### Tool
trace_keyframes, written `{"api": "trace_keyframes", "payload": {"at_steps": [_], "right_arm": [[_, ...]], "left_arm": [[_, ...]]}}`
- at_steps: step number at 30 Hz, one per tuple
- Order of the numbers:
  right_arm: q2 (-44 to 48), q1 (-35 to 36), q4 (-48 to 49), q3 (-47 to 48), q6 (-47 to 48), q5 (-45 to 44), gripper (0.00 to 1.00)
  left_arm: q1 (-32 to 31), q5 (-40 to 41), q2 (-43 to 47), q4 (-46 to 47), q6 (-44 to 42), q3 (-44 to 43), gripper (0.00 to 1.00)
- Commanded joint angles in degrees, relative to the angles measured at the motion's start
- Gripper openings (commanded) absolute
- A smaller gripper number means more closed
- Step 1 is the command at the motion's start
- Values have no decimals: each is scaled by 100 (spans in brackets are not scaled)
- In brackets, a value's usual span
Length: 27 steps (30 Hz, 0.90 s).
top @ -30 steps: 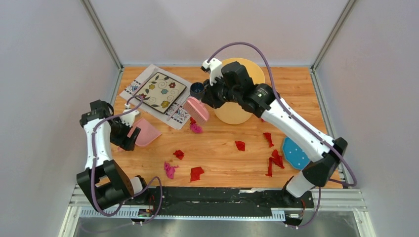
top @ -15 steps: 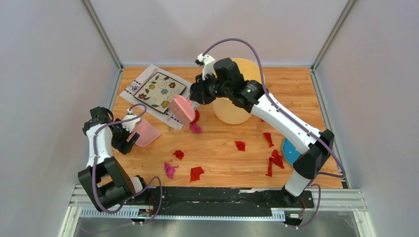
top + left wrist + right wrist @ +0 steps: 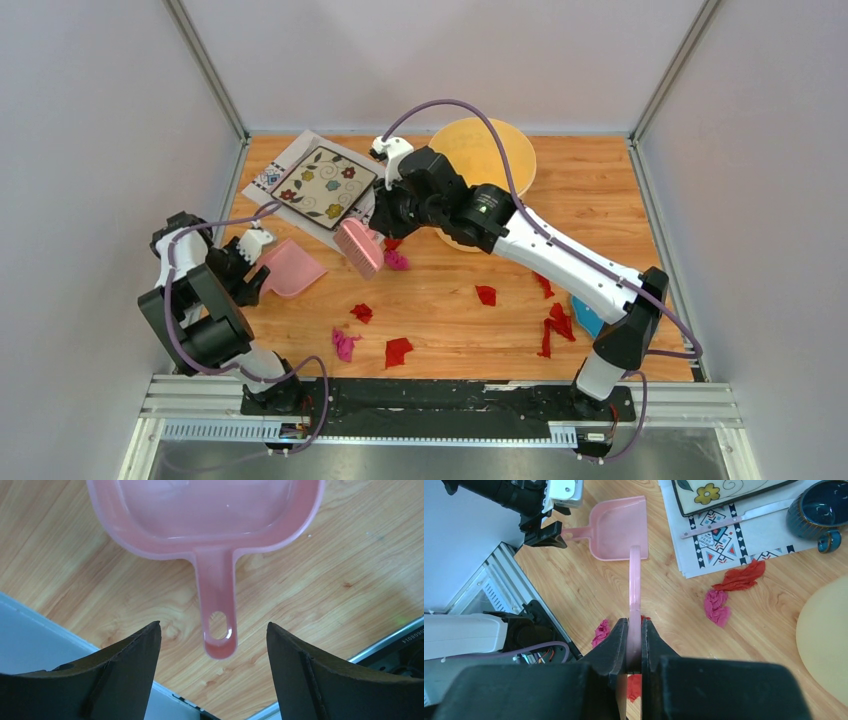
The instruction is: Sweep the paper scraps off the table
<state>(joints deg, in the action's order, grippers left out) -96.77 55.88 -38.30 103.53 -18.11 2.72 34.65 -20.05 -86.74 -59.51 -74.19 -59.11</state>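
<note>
Right gripper [image 3: 634, 630] clamped on the thin handle of a pink brush [image 3: 358, 248]; the right wrist view shows the handle edge-on, pinched between both fingers with no gap. In the overhead view the brush head hangs left of centre, just off the lower corner of the white placemat [image 3: 285, 165]; whether the bristles touch the wood, cannot tell.

Left gripper [image 3: 212, 629] spread wide, holding nothing; the end of the pink dustpan [image 3: 290, 268] handle lies between its fingers, with bare wood on both sides. The dustpan sits flat on the table [image 3: 600, 190] at centre left, open edge facing right; its tray shows only bare pink plastic in the left wrist view.

Paper scraps [image 3: 486, 294] all lie on the table. One red and one magenta sit just right of the brush head, below the placemat corner; two red and one magenta are in the lower middle of the overhead view; one red is near centre; several red strips are at lower right, close under the right arm.

Yellow bowl [image 3: 490, 150] at upper centre, partly behind the right arm; dark blue cup [image 3: 821, 507] at the placemat edge, upper right of the right wrist view.
</note>
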Motion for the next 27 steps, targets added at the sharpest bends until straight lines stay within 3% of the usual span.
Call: {"api": "trace_keyframes", "payload": {"at_steps": [1,6,9,12,13,15,16,17,27], "right_arm": [[53,81,-37,308,-79,-492,0],[-61,160,-54,317,-26,-553,0],[-122,239,24,335,-26,-492,0],[-140,414,349,134,-122,-474,0],[-149,476,454,72,-166,-509,0],[-254,678,648,-77,-193,-623,0],[-298,740,684,-113,-271,-632,0],[-377,793,797,-157,-316,-554,0],[-1027,1180,1721,-737,-1036,616,0]], "left_arm": [[33,-491,-36,-325,-526,-4,84],[33,-166,-36,70,-553,497,83],[33,-60,-141,439,-368,603,76],[33,-95,-282,607,-332,568,56],[33,-139,-308,563,-359,541,42],[41,-270,-344,327,-342,392,25],[33,-314,-344,212,-315,322,3],[33,-393,-300,-15,-237,200,0],[33,-78,588,-43,862,-3,0]]}}
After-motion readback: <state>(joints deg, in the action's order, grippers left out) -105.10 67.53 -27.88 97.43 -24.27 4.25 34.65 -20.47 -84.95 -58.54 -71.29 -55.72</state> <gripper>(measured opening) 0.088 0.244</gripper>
